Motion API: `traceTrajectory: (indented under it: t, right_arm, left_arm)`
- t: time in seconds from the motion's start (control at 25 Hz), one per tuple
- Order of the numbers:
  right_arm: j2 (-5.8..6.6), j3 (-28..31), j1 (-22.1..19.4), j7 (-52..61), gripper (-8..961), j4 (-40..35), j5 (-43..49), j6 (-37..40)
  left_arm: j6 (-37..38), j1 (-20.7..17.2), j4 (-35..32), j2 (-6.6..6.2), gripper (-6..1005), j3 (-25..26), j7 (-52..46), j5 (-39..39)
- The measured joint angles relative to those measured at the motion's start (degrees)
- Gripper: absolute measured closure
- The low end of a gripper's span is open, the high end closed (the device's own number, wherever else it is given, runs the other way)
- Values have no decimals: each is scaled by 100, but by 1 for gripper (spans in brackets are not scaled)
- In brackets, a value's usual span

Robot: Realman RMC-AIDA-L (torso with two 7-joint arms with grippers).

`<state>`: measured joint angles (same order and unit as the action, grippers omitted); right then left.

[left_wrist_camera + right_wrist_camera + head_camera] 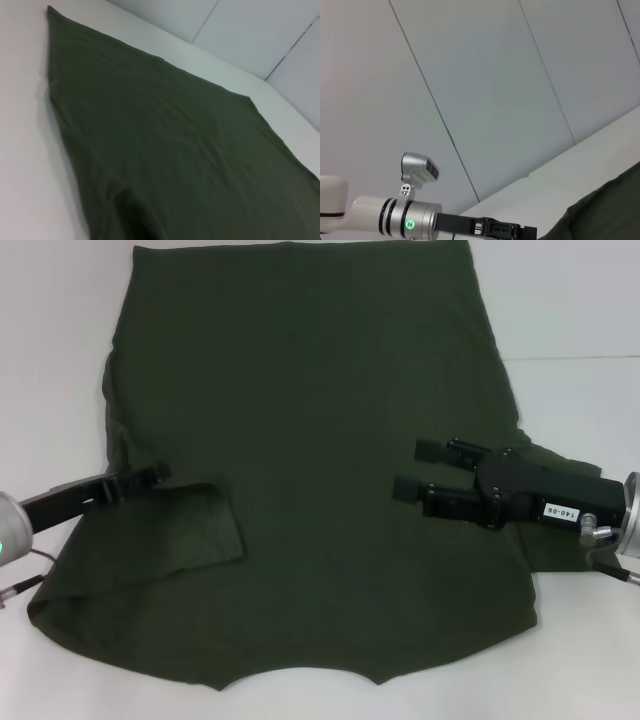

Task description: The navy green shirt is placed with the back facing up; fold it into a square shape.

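Note:
The navy green shirt [320,430] lies flat across the white table, plain side up, and fills most of the head view. On my left its sleeve [200,530] is folded inward onto the body. My left gripper [160,472] reaches in low from the left, its tip at the upper corner of that folded sleeve. My right gripper [412,469] hovers over the shirt's right part, open with nothing between its fingers. The left wrist view shows the shirt [175,150] stretching away. The right wrist view catches a corner of the shirt [605,210] and the left arm [415,222].
Bare white table [580,310] shows to the right of the shirt and at the left [50,360]. A thin cable [20,588] hangs by the left arm. Pale wall panels [495,75] stand behind the table.

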<state>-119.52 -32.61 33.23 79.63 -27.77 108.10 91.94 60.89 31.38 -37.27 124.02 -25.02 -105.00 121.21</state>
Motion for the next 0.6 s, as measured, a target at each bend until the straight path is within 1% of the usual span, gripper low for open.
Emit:
traceTrajectory:
  t: [0.28, 0.6]
  right_arm:
    - [0, 0, -10, 0, 41, -7, 0, 0]
    - [9, 0, -52, 0, 41, -9, -6, 0]
  left_arm:
    - [-356, 136, 191, 2, 166, -183, 3, -4]
    - [-384, 144, 140, 8, 168, -176, -9, -12]
